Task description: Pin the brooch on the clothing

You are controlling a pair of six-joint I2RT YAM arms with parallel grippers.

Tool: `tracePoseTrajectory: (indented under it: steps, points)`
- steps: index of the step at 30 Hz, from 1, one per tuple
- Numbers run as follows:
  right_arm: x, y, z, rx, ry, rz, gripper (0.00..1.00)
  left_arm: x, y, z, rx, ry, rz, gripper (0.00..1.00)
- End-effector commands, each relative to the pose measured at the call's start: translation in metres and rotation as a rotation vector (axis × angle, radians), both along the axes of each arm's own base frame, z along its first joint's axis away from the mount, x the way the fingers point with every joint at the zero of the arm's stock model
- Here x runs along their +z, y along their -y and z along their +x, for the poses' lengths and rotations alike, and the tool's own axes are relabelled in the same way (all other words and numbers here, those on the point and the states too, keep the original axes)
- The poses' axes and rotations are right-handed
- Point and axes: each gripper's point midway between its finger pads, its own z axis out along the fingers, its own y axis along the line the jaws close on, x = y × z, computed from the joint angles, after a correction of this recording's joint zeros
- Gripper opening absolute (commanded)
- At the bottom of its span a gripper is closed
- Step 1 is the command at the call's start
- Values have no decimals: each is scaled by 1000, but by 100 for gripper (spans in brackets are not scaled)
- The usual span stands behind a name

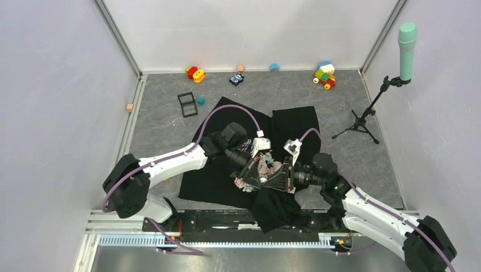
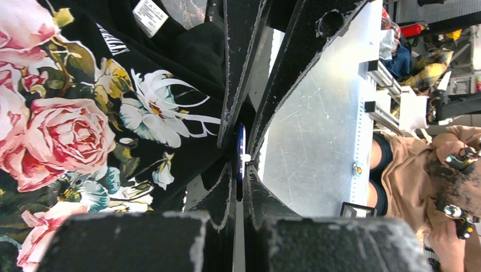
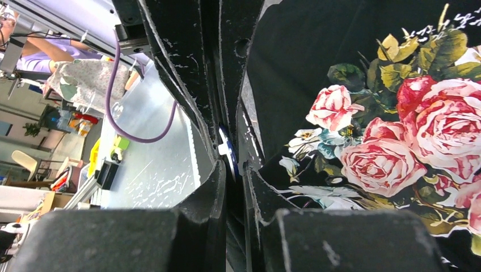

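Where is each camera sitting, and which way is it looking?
Top external: high behind the arms, looking down on the table and shirt; left arm and right arm both show.
Left wrist: on the left arm, looking along its own fingers at the brooch.
Right wrist: on the right arm, facing the opposite way, along its fingers.
Shared: both wrist views show the blue brooch edge-on beside the shirt's roses.
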Motion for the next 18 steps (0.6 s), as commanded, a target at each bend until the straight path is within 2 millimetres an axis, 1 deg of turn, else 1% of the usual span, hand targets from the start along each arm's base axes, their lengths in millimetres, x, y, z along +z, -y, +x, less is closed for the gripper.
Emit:
tracePoseTrajectory:
  steps: [1,11,18]
  points:
    - [-23,21,56,-303,52,-143,0,45,4,-34,-175,-46,-162,2]
    - [-32,31,61,-368,50,-176,0,44,3,-33,-168,-41,-153,2]
    - [-35,31,60,-362,49,-181,0,44,3,-29,-152,-39,-148,2]
